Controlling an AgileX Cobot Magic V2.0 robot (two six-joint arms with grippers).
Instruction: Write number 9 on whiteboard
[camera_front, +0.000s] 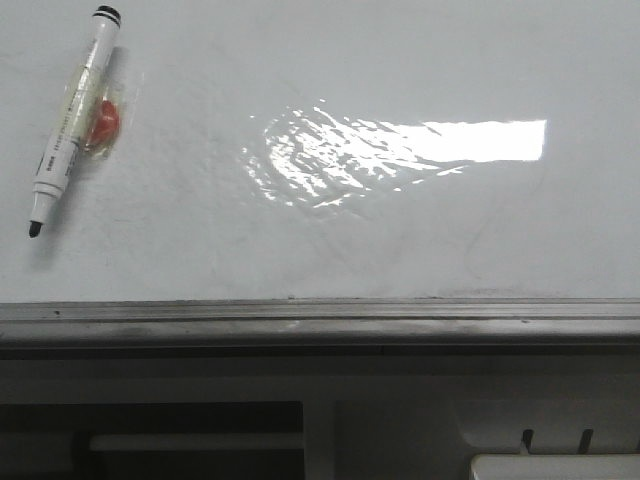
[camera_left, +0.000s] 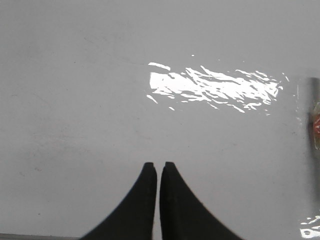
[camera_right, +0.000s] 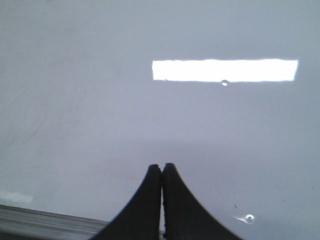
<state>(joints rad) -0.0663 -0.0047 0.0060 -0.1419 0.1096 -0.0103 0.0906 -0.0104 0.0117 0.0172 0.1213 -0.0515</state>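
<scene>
The whiteboard (camera_front: 400, 240) lies flat and fills the front view, glossy white with faint smudges, a bright glare patch (camera_front: 400, 150) and a grey edge rail (camera_front: 320, 318) at the near side. No number 9 shows on it. A white marker pen (camera_front: 75, 120) with a black tip lies at the far left, beside a small red object (camera_front: 104, 122). Neither gripper shows in the front view. My left gripper (camera_left: 160, 165) is shut and empty above bare board (camera_left: 75, 100). My right gripper (camera_right: 162, 166) is shut and empty above bare board (camera_right: 75, 100) near the rail (camera_right: 40, 220).
Below the rail in the front view is the robot's dark base frame (camera_front: 200, 430) with a white part (camera_front: 555, 466) at the lower right. The marker's edge (camera_left: 315, 120) shows at the border of the left wrist view.
</scene>
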